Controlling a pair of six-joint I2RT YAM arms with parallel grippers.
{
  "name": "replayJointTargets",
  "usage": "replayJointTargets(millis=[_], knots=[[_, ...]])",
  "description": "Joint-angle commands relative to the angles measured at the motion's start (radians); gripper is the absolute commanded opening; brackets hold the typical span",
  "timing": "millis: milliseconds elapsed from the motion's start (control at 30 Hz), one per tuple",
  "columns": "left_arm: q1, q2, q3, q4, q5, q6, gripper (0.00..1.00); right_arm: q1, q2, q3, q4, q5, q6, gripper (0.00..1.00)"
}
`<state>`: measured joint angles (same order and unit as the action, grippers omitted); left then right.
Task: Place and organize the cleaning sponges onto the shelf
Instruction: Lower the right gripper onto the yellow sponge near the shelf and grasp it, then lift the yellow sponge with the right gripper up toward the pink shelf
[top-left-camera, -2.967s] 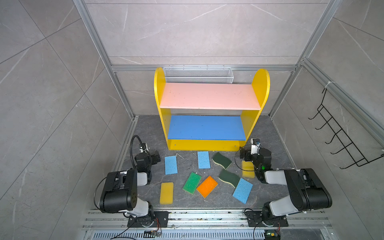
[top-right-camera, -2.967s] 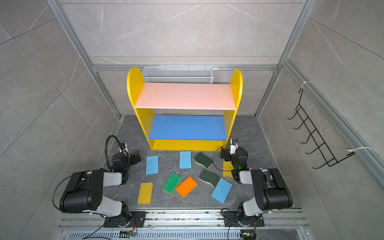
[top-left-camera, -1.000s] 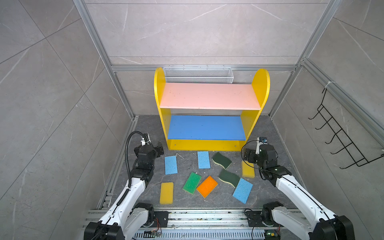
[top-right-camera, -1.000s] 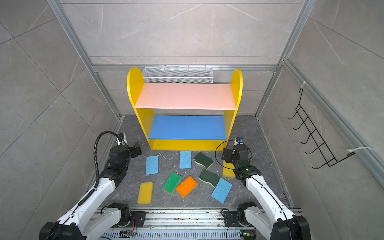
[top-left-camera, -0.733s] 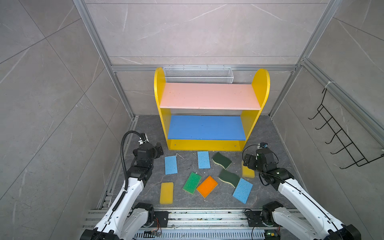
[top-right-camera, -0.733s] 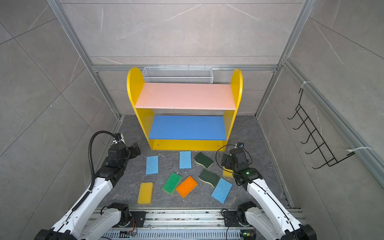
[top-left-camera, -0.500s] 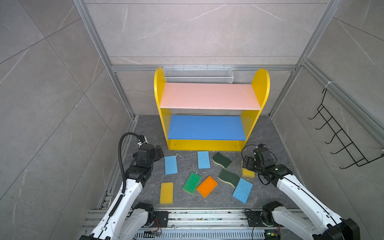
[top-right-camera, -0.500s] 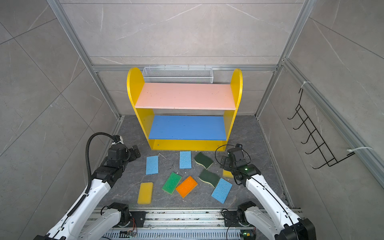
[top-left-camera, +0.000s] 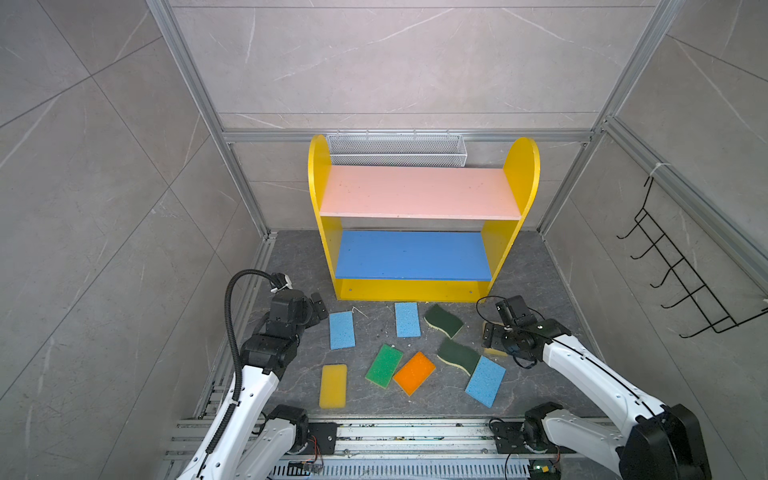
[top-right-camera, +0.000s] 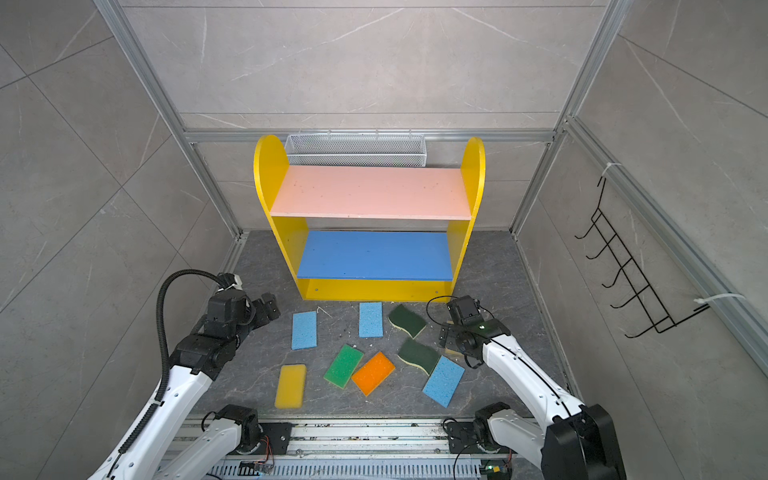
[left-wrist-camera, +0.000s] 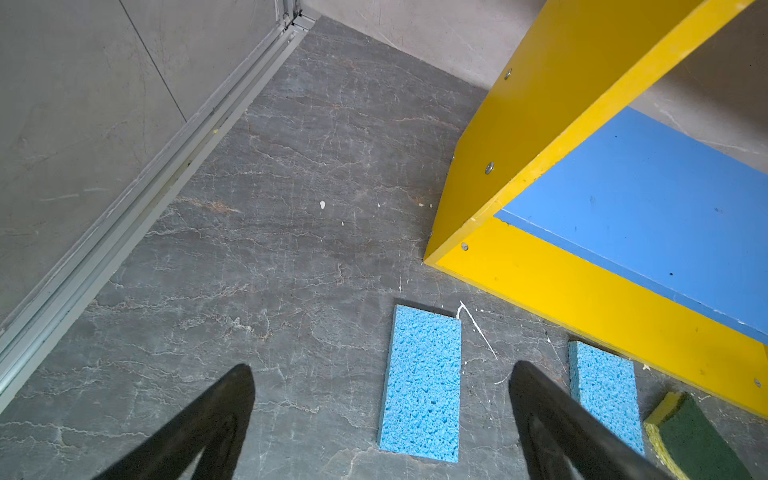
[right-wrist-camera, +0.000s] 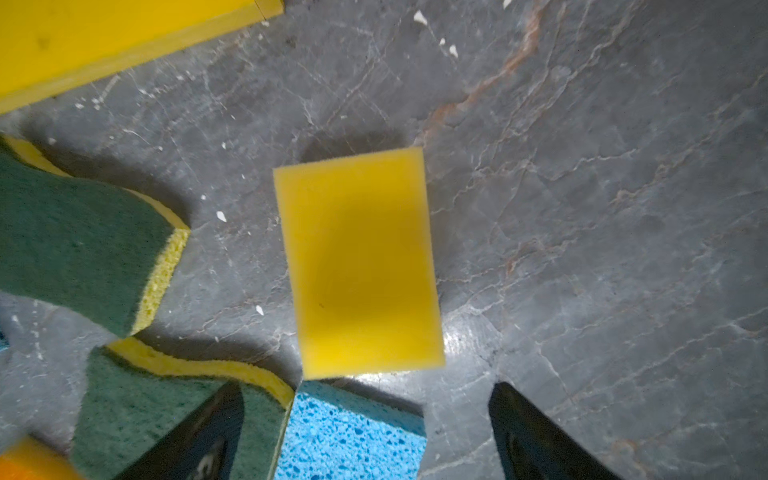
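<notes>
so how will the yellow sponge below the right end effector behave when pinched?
Likely soft: the yellow sponge has fuzzy foam-like edges, so it should compress. Probably light, and lying flat it won't roll. Its corner appears to meet the blue sponge, so lifting it may nudge that one.

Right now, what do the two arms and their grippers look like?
Both the left arm and the right arm have white link shells with black joint housings. A black ribbed hose runs along the left arm, and a thin black cable loops at the right wrist. The left gripper and right gripper carry plain black tapered fingers.
</notes>
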<state>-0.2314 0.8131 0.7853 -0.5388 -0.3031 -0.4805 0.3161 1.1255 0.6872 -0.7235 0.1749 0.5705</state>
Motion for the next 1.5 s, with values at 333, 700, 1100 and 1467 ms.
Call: replayJointTargets(millis=[333,700,1100,1467], knots=[[-0.004,-0.015,0.038,-0.023,0.035,-0.03,0.98,0.004,0.112,-0.008,0.007,0.007,0.05,0.99],[-0.005,0.003,0.048,-0.022,0.055,-0.048,0.98,0.003,0.174,-0.01,0.068,0.009,0.027,0.98],[-0.005,0.003,0.054,-0.024,0.047,-0.051,0.98,0.003,0.262,0.019,0.07,0.004,0.011,0.89],[-0.005,0.005,0.063,-0.022,0.05,-0.048,0.98,0.003,0.271,0.018,0.07,-0.02,-0.003,0.66]])
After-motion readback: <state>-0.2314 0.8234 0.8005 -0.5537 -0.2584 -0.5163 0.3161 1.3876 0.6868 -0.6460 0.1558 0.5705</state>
